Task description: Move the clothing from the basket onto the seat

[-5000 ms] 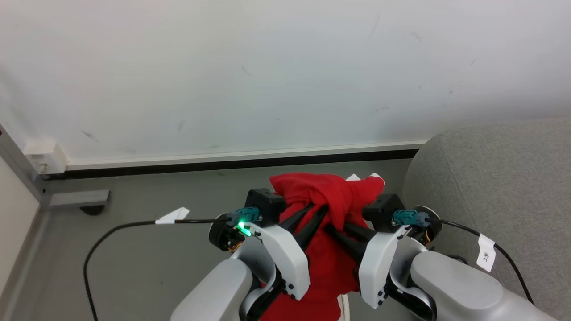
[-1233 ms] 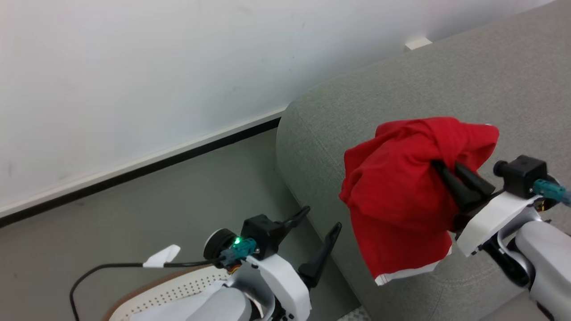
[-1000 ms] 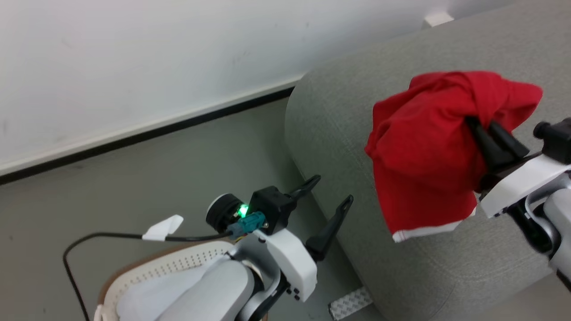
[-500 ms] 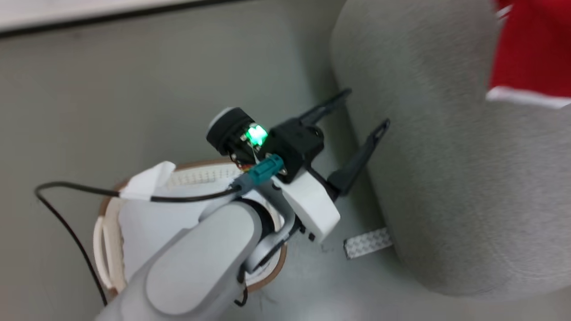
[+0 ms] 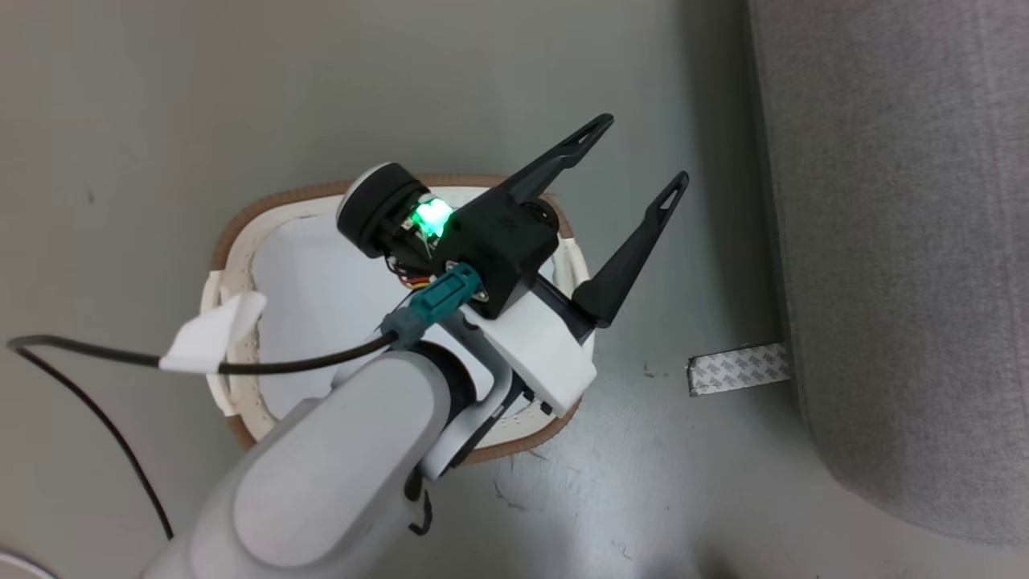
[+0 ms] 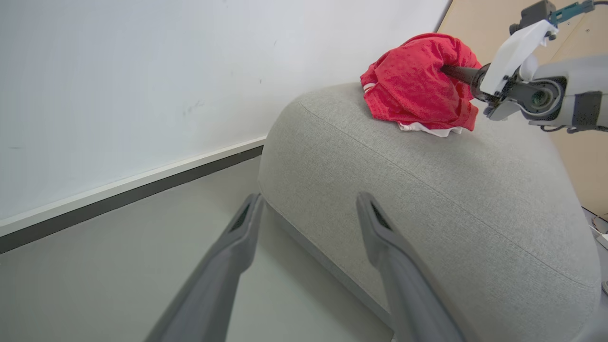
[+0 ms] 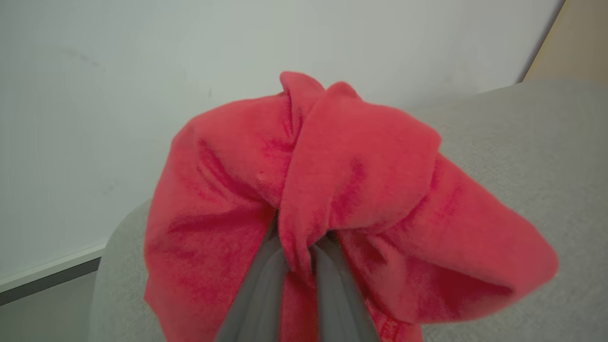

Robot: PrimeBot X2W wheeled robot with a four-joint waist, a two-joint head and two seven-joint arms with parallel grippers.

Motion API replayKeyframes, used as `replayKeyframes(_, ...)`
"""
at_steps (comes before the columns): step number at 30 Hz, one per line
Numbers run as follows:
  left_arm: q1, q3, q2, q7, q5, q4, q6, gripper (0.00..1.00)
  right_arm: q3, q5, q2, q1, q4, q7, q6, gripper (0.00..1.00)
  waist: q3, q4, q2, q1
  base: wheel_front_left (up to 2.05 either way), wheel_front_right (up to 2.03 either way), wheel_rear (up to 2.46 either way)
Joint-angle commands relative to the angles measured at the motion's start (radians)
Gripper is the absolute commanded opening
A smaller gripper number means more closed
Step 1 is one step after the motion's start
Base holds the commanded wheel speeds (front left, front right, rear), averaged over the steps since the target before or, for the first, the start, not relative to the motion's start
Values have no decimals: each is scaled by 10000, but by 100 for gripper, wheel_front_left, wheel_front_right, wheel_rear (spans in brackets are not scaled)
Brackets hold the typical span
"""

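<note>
Left wrist view: red garment bunched over the top of the grey sofa, white hem seemingly resting on the fabric; right gripper pushed into it from the side.
Right gripper: clenched on a fold of the garment. The right wrist view has both fingers pinched close with red cloth between them.
Left gripper: released, fingers spread wide, nothing held, hanging over the basket.
Step in hand: judged as setting the garment down on the sofa.
Doing it well: lower until the bulk lies on the cushion, well in from the rounded edge, then open fully and draw back along the fingers so no fold snags and gets dragged off.
Risk: the cloth sits near the sofa's curved end, so an early release could let it slide to the floor.
Head view gives: basket on the floor near the sofa, pale cloth lying inside, strip of tape at the sofa base.
Wrist views give: the garment itself. The left one shows where it meets the sofa, the right one the grip close up.
</note>
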Motion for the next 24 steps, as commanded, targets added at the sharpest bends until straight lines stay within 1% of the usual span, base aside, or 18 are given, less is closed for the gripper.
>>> replayKeyframes(1, 43, 28, 116, -18, 13, -90, 39, 100, -151, 66, 112, 364, 231, -29, -25, 0, 99, 99, 1, -3, 0, 0, 0)
replayKeyframes(2, 75, 24, 143, -32, 6, -107, 37, 100, -247, 67, 182, 484, 247, -30, -25, 13, 45, 78, 1, -3, 0, 0, 0)
replayKeyframes(3, 108, 34, 182, -49, -13, -109, 44, 100, -363, 68, 235, 591, 150, -31, -25, 38, -28, 50, 1, -3, 0, 0, 0)
replayKeyframes(4, 149, 60, 222, -90, -37, -109, 63, 100, -384, 66, 397, 805, -26, -31, -25, 75, -115, 31, 1, -3, 0, 0, 0)
replayKeyframes(5, 149, 60, 222, -90, -37, -109, 63, 100, -384, 66, 397, 805, -26, -31, -25, 75, -115, 31, 1, -3, 0, 0, 0)
replayKeyframes(6, 207, 88, 246, -116, -86, -84, 56, 100, -367, 58, 496, 1069, -125, -29, -25, 100, -229, 23, 1, -3, 0, 0, 0)
replayKeyframes(8, 356, 121, 290, -231, -162, -9, 91, 100, -456, -86, 407, 1496, -392, -19, -25, 100, -519, -21, 1, -3, 0, 0, 0)
replayKeyframes(12, 726, 195, 358, -492, -437, 215, 129, 100, -507, -489, 442, 2460, -976, -19, -25, 100, -1390, -83, 1, -3, 0, 0, 0)
replayKeyframes(15, 1149, 288, 344, -778, -630, 441, 219, 100, -605, -795, 548, 3313, -1754, -19, -25, 100, -2221, -49, 1, -3, 0, 0, 0)
replayKeyframes(18, 1663, 493, 190, -1117, -1036, 680, 404, 100, -757, -1210, 501, 4316, -2707, -19, -25, 100, -3115, 103, 1, -3, 0, 0, 0)
replayKeyframes(24, 2748, 801, 172, -1704, -1446, 1301, 866, 100, -1109, -2238, 531, 6167, -4615, -18, -25, 100, -4878, 622, 1, -3, 0, 0, 0)
